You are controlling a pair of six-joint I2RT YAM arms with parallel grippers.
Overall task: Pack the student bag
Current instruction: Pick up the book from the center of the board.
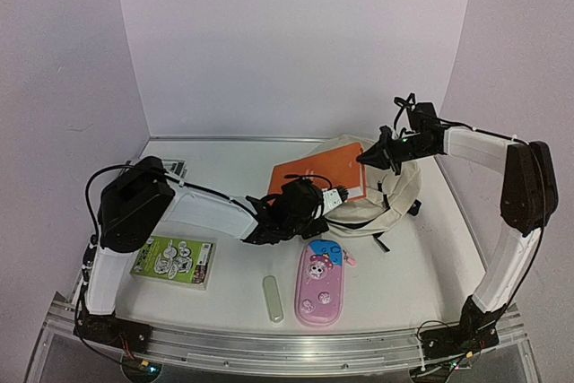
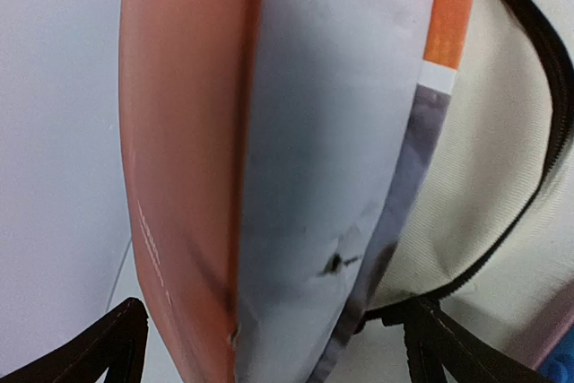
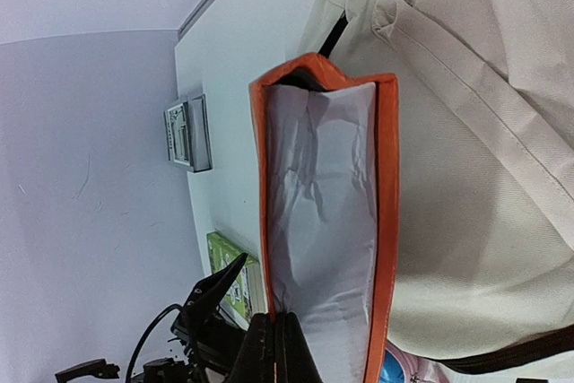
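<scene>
Cream woven-fabric student bag [image 1: 395, 193], with a black zip track along its mouth, lies at the right rear of the white table [image 1: 430, 262]. It is near the right edge and short of the back wall. Bare tabletop lies open behind it, across the centre left and at the right front corner.

Orange book [image 1: 314, 175]: glossy cover, white page block, slightly creased. Its right end lies over the bag's mouth and its left end reaches out over the table.

Front row, near the metal rail:
- pink pencil case [image 1: 320, 284], a rounded oblong with cartoon print, near the bag's front edge
- pale capsule-shaped stick [image 1: 273, 298], just left of the case
- green printed booklet [image 1: 173, 260], flat, further left beside the left arm

Grey-and-white box: left rear.

Left gripper [image 2: 275, 329]: the arm is stretched low across the table from the left. Its black fingers [image 2: 117, 343] are spread wide with the book's near end between them, and they have no clasp on it.

Right gripper [image 3: 278, 338]: the arm is arched high from the right, with the wrist tipped down at the book's far corner by the bag's mouth. The fingers are pressed together; whether they nip anything thin cannot be told.
</scene>
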